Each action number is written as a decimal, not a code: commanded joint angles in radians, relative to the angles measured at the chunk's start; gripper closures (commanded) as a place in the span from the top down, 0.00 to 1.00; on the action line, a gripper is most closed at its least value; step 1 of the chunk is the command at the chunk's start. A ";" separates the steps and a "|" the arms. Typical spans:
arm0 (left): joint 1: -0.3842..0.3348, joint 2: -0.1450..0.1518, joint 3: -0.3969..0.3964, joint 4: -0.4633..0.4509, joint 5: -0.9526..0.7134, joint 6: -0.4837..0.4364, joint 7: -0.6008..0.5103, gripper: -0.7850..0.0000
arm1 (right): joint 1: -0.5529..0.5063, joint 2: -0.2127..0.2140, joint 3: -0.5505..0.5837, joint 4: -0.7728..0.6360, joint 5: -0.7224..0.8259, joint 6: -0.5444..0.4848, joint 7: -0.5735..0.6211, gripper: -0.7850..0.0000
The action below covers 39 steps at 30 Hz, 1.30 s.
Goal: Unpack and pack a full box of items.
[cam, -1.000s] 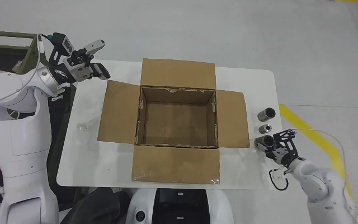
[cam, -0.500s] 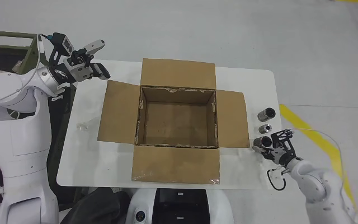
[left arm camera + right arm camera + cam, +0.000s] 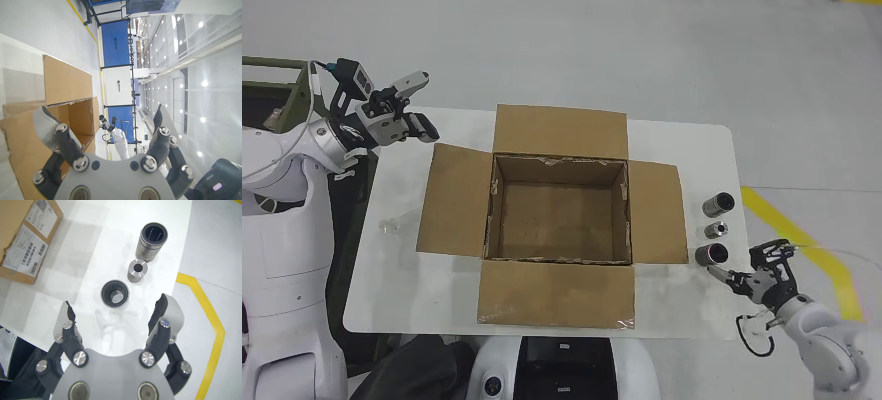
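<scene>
An open cardboard box (image 3: 557, 225) stands mid-table with its flaps spread and its bare floor showing. To its right stand three metal cylinders in a row: a tall bearing (image 3: 151, 241) (image 3: 718, 204), a small steel bushing (image 3: 137, 270) (image 3: 716, 230) and a second tall black-lined bearing (image 3: 115, 293) (image 3: 710, 255). My right gripper (image 3: 114, 303) (image 3: 745, 264) hangs open just short of the second bearing, holding nothing. My left gripper (image 3: 100, 111) (image 3: 424, 102) is open and empty above the table's far left corner, facing the box (image 3: 66, 85).
The white table (image 3: 682, 150) ends close behind the cylinders, with yellow floor tape (image 3: 208, 313) beyond its edge. A small clear object (image 3: 389, 227) lies on the table left of the box. Bare table surrounds the box flaps.
My right gripper has drawn back from the second tall bearing toward the table's near right corner, leaving the bearing standing. The left arm has not moved.
</scene>
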 commanded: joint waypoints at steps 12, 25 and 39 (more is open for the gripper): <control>0.000 0.000 0.000 0.000 0.000 0.000 0.000 1.00 | 0.137 0.003 -0.104 0.124 -0.041 0.023 0.063 0.96; 0.000 0.000 0.000 0.000 0.000 0.000 0.000 1.00 | 0.205 0.007 -0.153 0.181 -0.056 0.027 0.092 0.53; 0.000 0.000 0.000 0.000 0.000 0.000 0.000 1.00 | 0.197 0.013 -0.153 0.162 -0.042 0.030 0.103 0.00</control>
